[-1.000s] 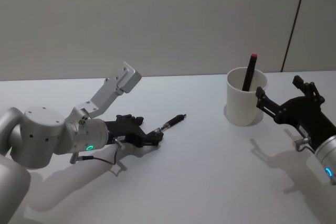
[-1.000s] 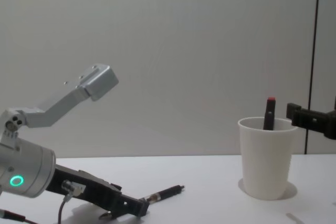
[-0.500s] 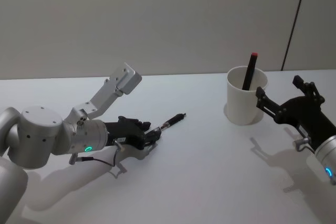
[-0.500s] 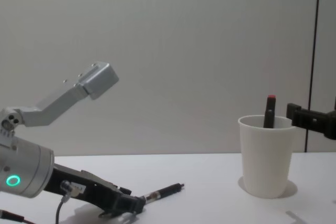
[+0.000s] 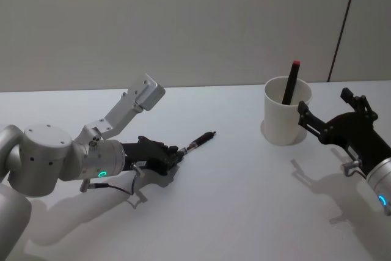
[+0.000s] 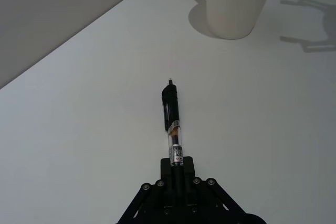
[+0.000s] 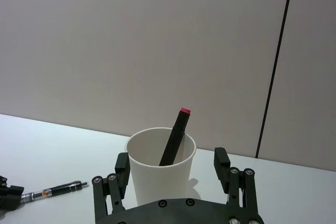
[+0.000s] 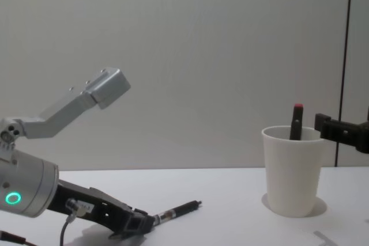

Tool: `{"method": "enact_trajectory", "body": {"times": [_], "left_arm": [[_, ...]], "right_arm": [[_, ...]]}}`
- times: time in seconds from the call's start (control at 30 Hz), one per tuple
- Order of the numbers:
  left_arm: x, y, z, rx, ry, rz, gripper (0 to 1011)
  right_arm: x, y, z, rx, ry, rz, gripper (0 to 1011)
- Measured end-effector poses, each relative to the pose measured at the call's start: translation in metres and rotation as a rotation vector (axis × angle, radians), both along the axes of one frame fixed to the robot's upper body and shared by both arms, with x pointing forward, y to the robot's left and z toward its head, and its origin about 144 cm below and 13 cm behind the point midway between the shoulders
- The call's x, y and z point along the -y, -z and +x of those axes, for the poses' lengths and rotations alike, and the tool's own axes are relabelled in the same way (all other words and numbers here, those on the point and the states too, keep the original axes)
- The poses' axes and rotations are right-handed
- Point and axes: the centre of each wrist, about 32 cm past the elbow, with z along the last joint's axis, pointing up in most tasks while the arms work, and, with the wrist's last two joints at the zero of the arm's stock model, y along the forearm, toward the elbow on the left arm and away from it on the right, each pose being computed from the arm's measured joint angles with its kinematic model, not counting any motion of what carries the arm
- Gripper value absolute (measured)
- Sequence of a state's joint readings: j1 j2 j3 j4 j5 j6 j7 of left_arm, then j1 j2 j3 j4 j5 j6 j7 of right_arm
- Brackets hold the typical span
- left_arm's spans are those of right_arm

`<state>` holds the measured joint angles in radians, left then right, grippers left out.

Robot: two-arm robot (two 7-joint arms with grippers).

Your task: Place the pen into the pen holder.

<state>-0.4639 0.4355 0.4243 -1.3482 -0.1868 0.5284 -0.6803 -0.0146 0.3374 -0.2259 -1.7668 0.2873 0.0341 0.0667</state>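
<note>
Head view: shows the left gripper (image 5: 173, 154) low over the white table (image 5: 244, 200), at the left side, with the jaws pinching the near end of the pen (image 5: 198, 142). Shows the pen lying on the table, its far end pointed away toward the right, well apart from the pen holder (image 5: 282, 125). Places the pen holder upright on the far right part of the table, with 1 dark red-topped stick (image 5: 291, 82) leaning inside it and rising above the rim. Puts the right gripper (image 5: 324, 102) just beside the pen holder on its right, jaws spread wide and holding nothing; cannot tell whether its fingers (image 5: 303, 112) touch the wall of the pen holder. Left wrist view: looks along the pen, with the near end caught between the 2 closed fingers and the rest stretched forward on the table toward the pen holder farther off. Right wrist view: looks between the 2 spread fingers at the pen holder standing just ahead, with the red-topped stick slanted in it, and at the pen and the left gripper far off. Chest view: gives the left gripper down at table level with the pen reaching out from it, and the pen holder standing at the right, with the right gripper coming in at the right edge, level with the rim.
</note>
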Motion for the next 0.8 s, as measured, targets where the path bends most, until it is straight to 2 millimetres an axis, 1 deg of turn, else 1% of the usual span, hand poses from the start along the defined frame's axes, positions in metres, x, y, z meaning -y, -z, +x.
{"method": "enact_trajectory", "body": {"times": [0.43, 0.8], "left_arm": [[0.0003, 0.0005, -0.0018, 0.022, -0.004, -0.014, 125], [-0.0001, 0.0041, -0.0094, 0.133, -0.041, -0.075, 125]], "right_arm": [[0.0, 0.0, 0.0, 0.0, 0.0, 0.0, 1001], [0.0, 0.0, 0.0, 0.0, 0.0, 0.0, 1001]]}}
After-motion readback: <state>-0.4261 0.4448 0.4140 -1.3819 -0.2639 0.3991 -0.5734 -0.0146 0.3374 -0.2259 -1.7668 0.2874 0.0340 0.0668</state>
